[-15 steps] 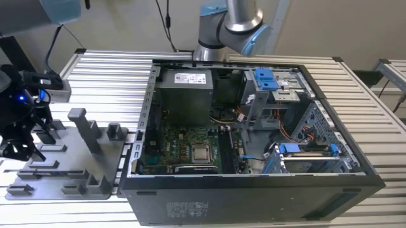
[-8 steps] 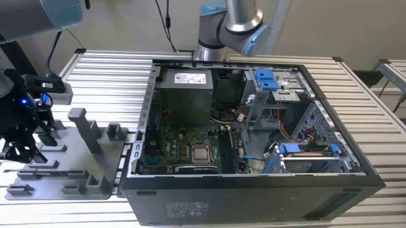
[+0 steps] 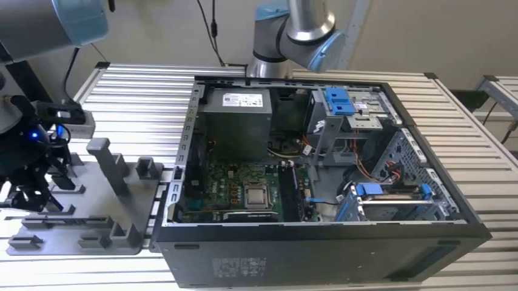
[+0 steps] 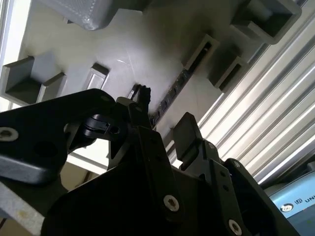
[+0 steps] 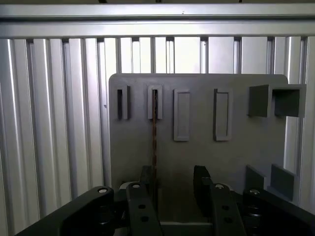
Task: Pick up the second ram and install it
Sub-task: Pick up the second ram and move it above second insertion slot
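Though down low over the grey tray (image 3: 121, 203), pinching nothing. Black gripper (image 5: 174, 184) partly open, not pressed together. Between its two fingers (image 5: 202, 182), in the first wrist view, the memory stick (image 5: 154, 123), just beside one finger and well clear of the other. Standing on its thin edge in the second slot from one side edge of the tray. Tray near one edge of the slatted table (image 3: 137, 91), at the exterior view's left, just beside the open computer (image 3: 324, 248).
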`<state>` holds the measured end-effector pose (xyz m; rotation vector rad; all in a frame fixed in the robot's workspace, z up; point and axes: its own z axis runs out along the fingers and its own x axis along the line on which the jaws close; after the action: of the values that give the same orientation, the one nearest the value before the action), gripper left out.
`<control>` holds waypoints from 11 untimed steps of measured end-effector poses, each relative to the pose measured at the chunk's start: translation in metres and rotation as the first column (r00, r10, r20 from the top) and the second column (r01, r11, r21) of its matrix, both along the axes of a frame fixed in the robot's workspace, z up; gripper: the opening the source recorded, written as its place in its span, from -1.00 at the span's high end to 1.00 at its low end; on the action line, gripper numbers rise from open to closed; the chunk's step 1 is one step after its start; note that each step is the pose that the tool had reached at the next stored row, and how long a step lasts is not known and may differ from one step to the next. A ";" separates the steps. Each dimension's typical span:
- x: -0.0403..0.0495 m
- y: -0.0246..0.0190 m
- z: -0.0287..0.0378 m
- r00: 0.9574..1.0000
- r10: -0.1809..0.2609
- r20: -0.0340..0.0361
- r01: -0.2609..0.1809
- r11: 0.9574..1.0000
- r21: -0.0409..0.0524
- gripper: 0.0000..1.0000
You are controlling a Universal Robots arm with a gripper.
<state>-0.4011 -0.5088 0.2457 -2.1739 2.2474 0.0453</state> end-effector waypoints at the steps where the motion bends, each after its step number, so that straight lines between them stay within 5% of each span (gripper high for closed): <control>1: -0.0001 -0.0005 -0.0014 1.000 0.000 0.000 0.000 1.000 0.000 0.04; 11: -0.0018 -0.0052 -0.0149 1.000 0.000 0.000 0.000 1.000 0.000 0.04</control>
<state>-0.4029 -0.5141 0.2308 -2.1738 2.2472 0.0453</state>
